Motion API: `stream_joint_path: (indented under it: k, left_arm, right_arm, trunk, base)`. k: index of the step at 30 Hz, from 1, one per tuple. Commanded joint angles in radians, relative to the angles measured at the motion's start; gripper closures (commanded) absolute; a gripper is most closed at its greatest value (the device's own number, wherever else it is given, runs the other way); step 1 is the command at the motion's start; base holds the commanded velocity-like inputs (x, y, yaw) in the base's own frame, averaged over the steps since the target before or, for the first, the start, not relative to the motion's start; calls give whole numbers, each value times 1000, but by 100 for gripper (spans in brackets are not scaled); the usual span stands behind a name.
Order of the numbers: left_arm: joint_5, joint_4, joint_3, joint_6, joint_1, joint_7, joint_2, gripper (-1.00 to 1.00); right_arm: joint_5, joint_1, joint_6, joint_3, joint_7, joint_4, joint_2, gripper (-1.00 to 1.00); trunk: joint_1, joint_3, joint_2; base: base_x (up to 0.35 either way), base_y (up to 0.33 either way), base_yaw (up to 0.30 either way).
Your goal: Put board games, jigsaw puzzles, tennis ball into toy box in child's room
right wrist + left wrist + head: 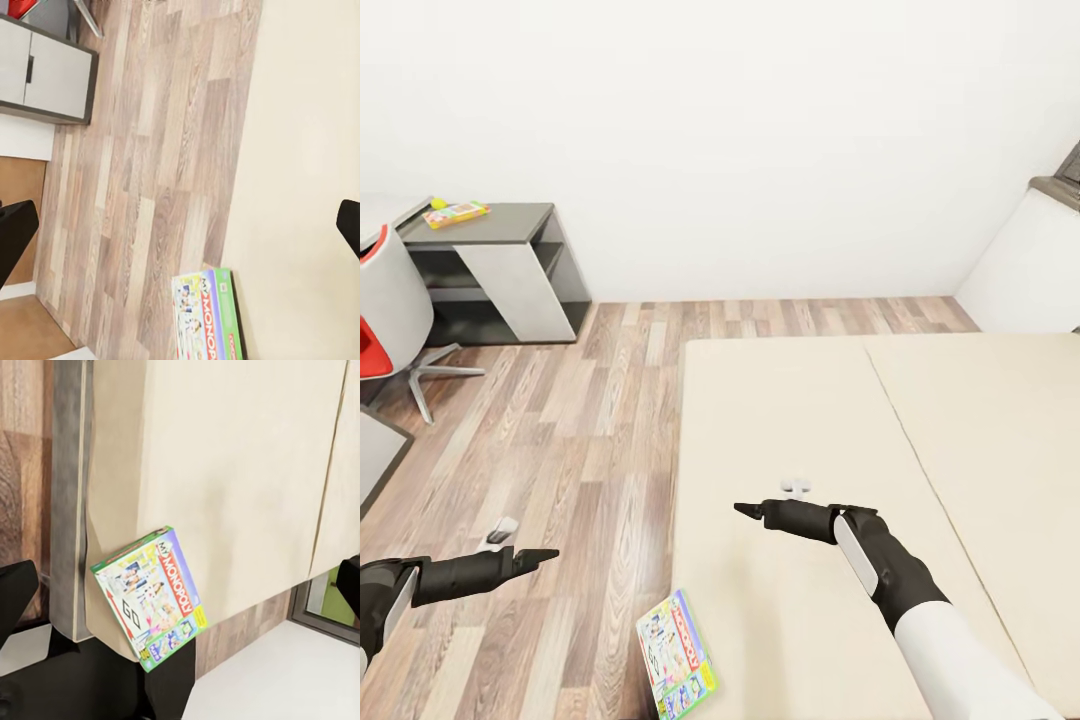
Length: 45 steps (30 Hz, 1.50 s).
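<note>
Both claws, left (545, 553) and right (745, 510), hover released; a board game (677, 655) overhangs the bed's (810, 420) near left edge.

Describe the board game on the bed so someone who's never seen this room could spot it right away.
Find the large cream bed with a seam down its mattress. At its near corner on the wood-floor side, overhanging the edge, lies the board game, a thin rectangular box. Its bright cartoon print and white Monopoly lettering on a red band set it apart from the plain mattress around it.
</note>
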Motion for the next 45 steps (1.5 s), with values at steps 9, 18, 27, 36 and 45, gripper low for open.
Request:
stream_joint_path:
  k: [9,18,27,36,45]
  left_arm:
    - [-11,-1,7,10,-1,-9,1,-100]
    - [-11,-1,7,10,-1,-10,2,-100]
    - [-11,-1,7,9,-1,-10,2,-100]
    - [-11,-1,7,10,-1,-7,1,-100]
    - [-12,-1,8,10,-2,-5,0,-100]
  right_arm:
    - [-7,-1,7,3,-3,-1,0,-100]
    - [-6,-1,7,3,-3,-1,0,-100]
    - [-5,-1,7,3,-3,-1,0,-100]
    - [-5,-1,7,3,-3,0,0,-100]
    - [-5,-1,7,3,-3,2,1,-100]
  trunk:
    - [1,13,-2]
    - [1,28,-2]
    - [1,43,-2]
    - [1,58,-2]
    - [1,73,-2]
  base:
    - [0,0,0]
    - [0,0,0]
    - [0,0,0]
    - [0,0,0]
    - [0,0,0]
